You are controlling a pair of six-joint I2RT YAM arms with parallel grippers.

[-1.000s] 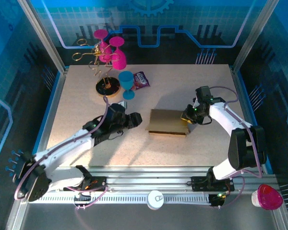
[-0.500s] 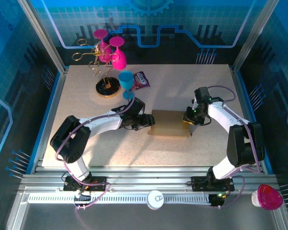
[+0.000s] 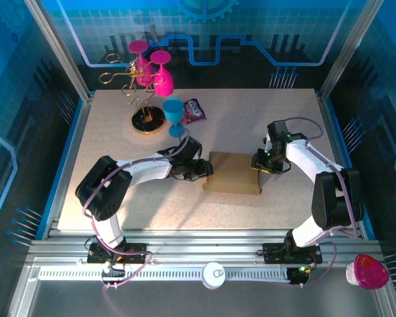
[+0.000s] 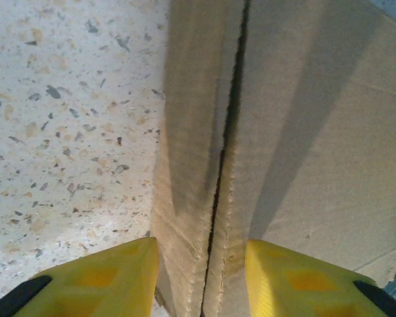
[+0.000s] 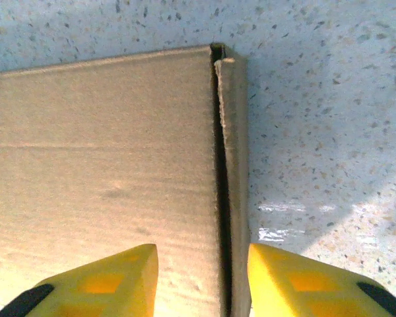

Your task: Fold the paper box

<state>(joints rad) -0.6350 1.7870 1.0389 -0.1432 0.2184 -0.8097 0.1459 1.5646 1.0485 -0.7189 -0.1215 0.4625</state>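
Flat kraft paper box (image 3: 233, 173) on speckled surface (image 3: 264, 119). Wrist views show its ribbed seams between the left gripper (image 4: 199, 264) and right gripper (image 5: 201, 264) jaws, parted, holding nothing.

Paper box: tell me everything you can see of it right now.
The paper box is plain brown unmarked cardboard, lying flattened on the speckled table mid-workspace. A narrow strip is folded along each end, with a dark slit at the crease. The left gripper straddles its left end and the right gripper its right end, both open; contact cannot be told.
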